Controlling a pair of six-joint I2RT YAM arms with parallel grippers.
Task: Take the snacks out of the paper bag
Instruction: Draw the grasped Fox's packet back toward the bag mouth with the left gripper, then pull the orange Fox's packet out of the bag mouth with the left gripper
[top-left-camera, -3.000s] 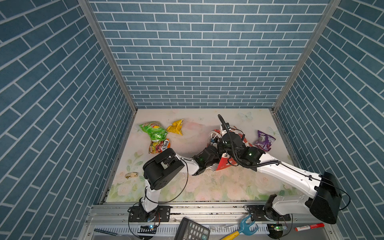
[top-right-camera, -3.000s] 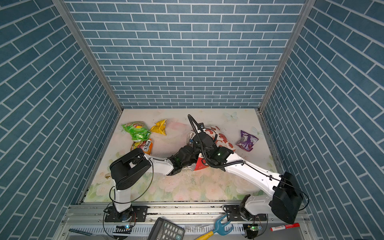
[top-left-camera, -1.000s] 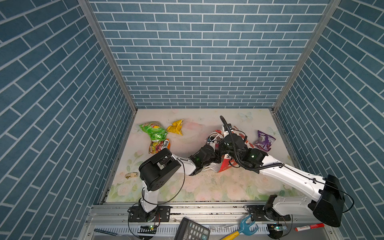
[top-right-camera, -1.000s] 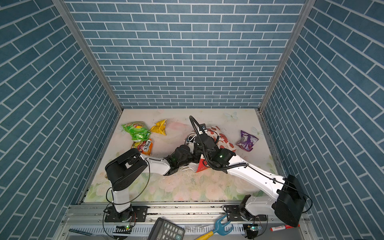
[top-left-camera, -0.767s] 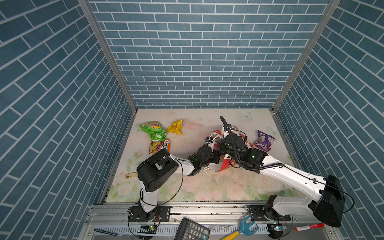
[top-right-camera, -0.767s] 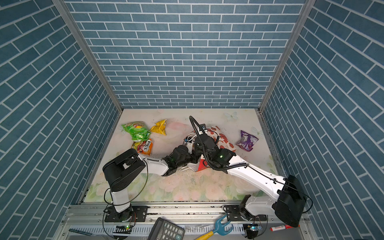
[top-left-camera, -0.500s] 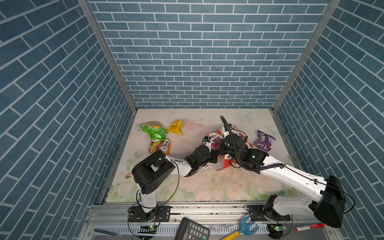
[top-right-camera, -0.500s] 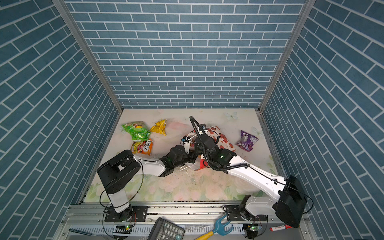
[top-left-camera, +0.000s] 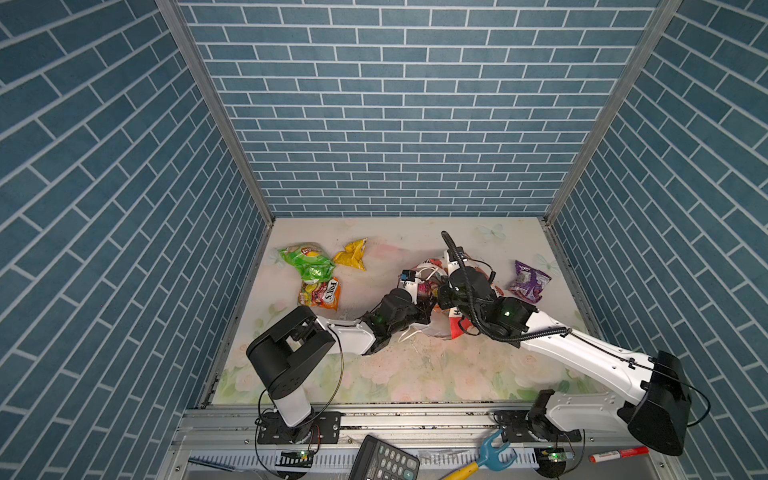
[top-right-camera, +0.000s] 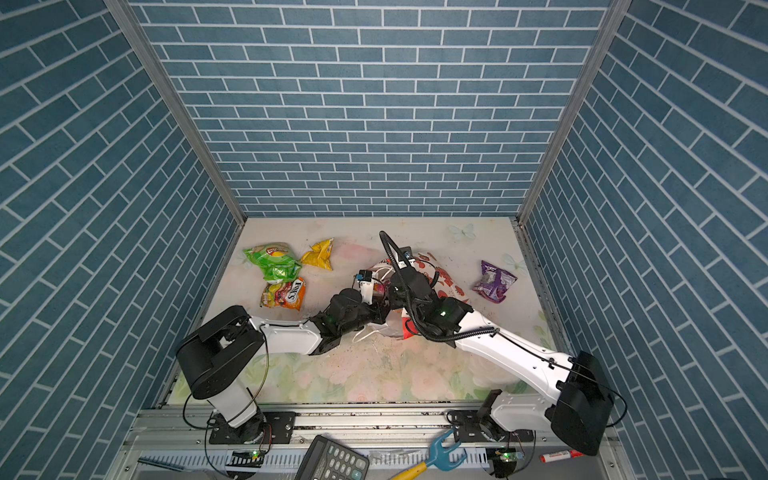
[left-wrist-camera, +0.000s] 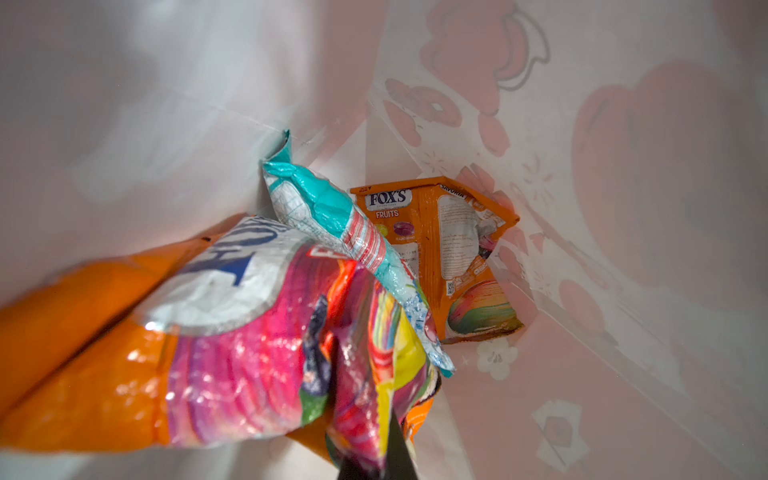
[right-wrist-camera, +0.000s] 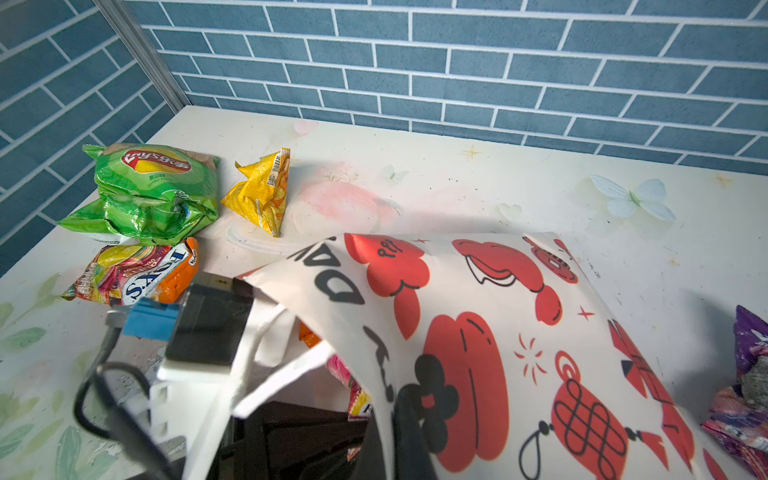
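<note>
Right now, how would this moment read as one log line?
left pincer: shut on orange packet inside paper bag | right pincer: shut on paper bag rim | also inside: teal packet

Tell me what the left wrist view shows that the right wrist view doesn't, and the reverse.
Left wrist only: the paper bag's inside, holding a teal-white packet and an orange Fox's Fruits packet deep in. Right wrist only: on the table, the green Lay's bag, yellow packet, orange Fox's packet and purple packet. Both: the paper bag, and the colourful packet that the left tool grips.
</note>
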